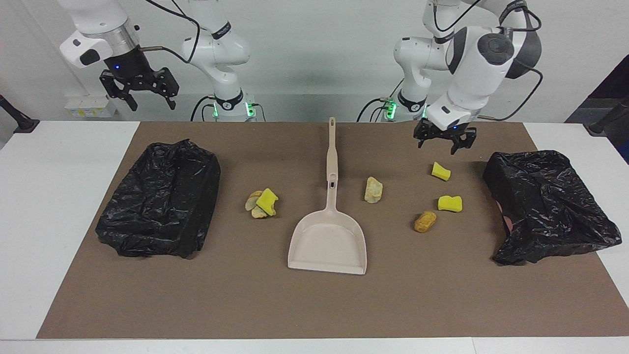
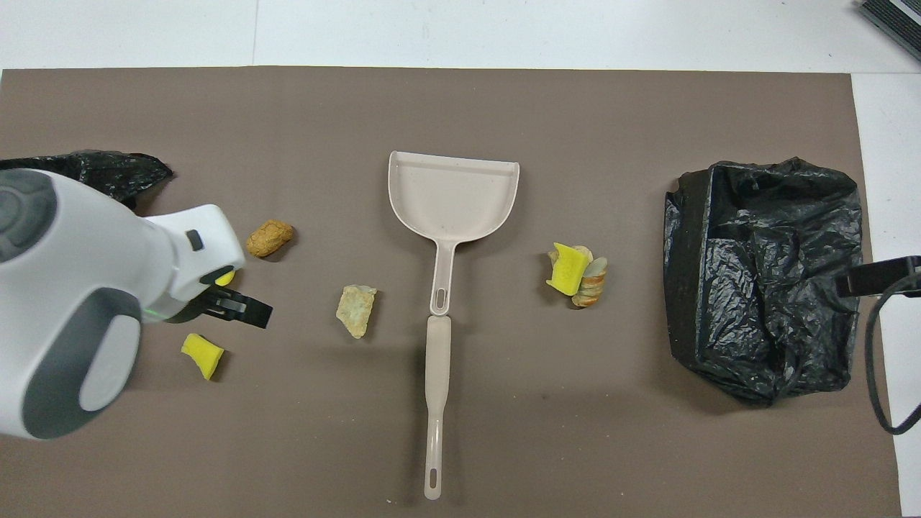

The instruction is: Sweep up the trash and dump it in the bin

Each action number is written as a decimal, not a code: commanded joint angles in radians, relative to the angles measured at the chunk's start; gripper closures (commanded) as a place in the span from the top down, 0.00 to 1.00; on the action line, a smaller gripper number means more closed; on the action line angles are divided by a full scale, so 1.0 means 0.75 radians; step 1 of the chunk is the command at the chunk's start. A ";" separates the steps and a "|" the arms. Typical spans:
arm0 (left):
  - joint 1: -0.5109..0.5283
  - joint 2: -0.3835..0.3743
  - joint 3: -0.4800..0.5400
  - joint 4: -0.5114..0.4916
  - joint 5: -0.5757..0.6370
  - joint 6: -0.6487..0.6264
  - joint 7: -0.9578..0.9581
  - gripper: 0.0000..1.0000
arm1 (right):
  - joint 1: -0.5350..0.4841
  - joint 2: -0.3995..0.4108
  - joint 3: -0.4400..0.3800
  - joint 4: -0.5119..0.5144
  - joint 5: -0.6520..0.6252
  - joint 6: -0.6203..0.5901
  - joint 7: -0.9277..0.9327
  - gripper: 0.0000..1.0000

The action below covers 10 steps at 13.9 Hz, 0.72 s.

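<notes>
Grippers left (image 1: 444, 144) and right (image 1: 145, 93) open; three yellow sponge scraps (image 1: 441, 171), one dustpan (image 1: 328, 241), two bins (image 1: 159, 199).

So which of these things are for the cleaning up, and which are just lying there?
For the job: trash scraps, dustpan, bag-lined bins, open left gripper.
Just there: brown mat, waiting right gripper.

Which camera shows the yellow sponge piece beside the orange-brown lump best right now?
The facing view: the sponge piece lies fully visible beside the orange-brown lump. In the overhead view the left arm covers nearly all of it.
</notes>
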 commanded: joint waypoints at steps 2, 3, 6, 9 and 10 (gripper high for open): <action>-0.234 -0.079 0.023 -0.179 -0.072 0.155 -0.166 1.00 | -0.004 -0.024 0.003 -0.030 -0.020 0.023 -0.027 1.00; -0.287 -0.077 0.023 -0.184 -0.074 0.163 -0.230 1.00 | -0.004 -0.024 0.003 -0.030 -0.020 0.021 -0.029 1.00; -0.530 -0.032 0.025 -0.224 -0.078 0.263 -0.434 1.00 | -0.008 -0.020 -0.001 -0.022 -0.020 0.017 -0.039 1.00; -0.682 0.015 0.025 -0.316 -0.078 0.466 -0.541 1.00 | 0.002 -0.032 0.007 -0.036 -0.022 -0.017 -0.037 1.00; -0.735 0.035 0.025 -0.333 -0.078 0.484 -0.559 1.00 | 0.006 -0.038 0.017 -0.042 -0.014 -0.007 -0.023 1.00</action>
